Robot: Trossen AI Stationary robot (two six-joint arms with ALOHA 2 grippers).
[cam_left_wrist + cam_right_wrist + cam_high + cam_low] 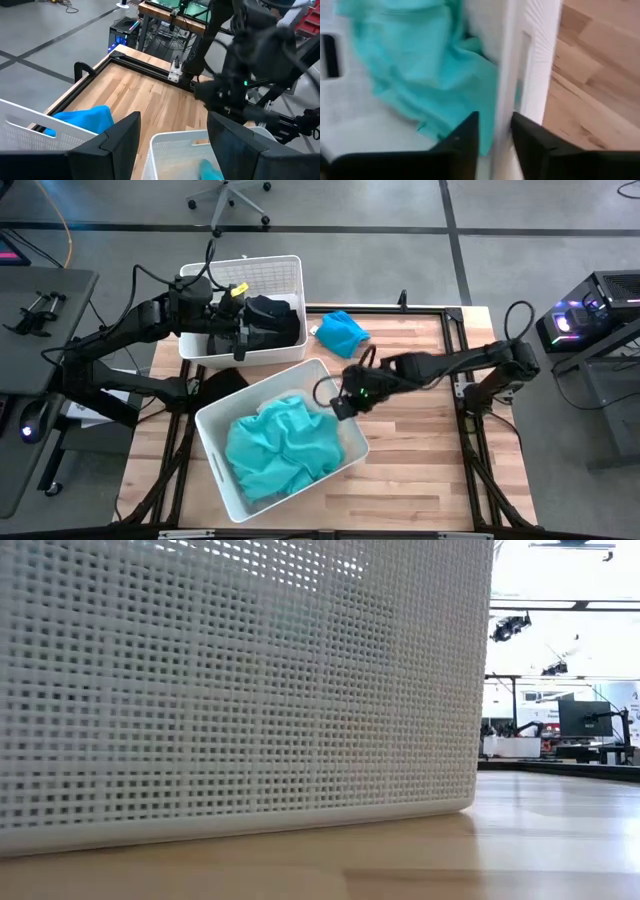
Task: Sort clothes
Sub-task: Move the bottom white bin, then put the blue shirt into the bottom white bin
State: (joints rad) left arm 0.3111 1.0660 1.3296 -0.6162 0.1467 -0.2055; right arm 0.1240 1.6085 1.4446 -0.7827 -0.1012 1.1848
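Turquoise cloth (280, 445) lies bunched in the near white bin (215, 455); it also shows in the right wrist view (420, 65). Black clothes (275, 320) lie in the far white bin (275, 270). A bright blue cloth (341, 332) lies on the table behind the near bin and also shows in the left wrist view (85, 120). Another black cloth (225, 380) lies between the bins. My left gripper (243, 320) (172, 125) is open and empty over the far bin. My right gripper (343, 405) (495, 130) stands over the near bin's right wall (520, 60), fingers a narrow gap apart.
The near bin's mesh wall (240, 690) fills most of the low view. Bare wooden table (420, 460) lies to the right of the bins. Black frame rails (455, 330) run along the table's edges. Desks and equipment stand beyond both sides.
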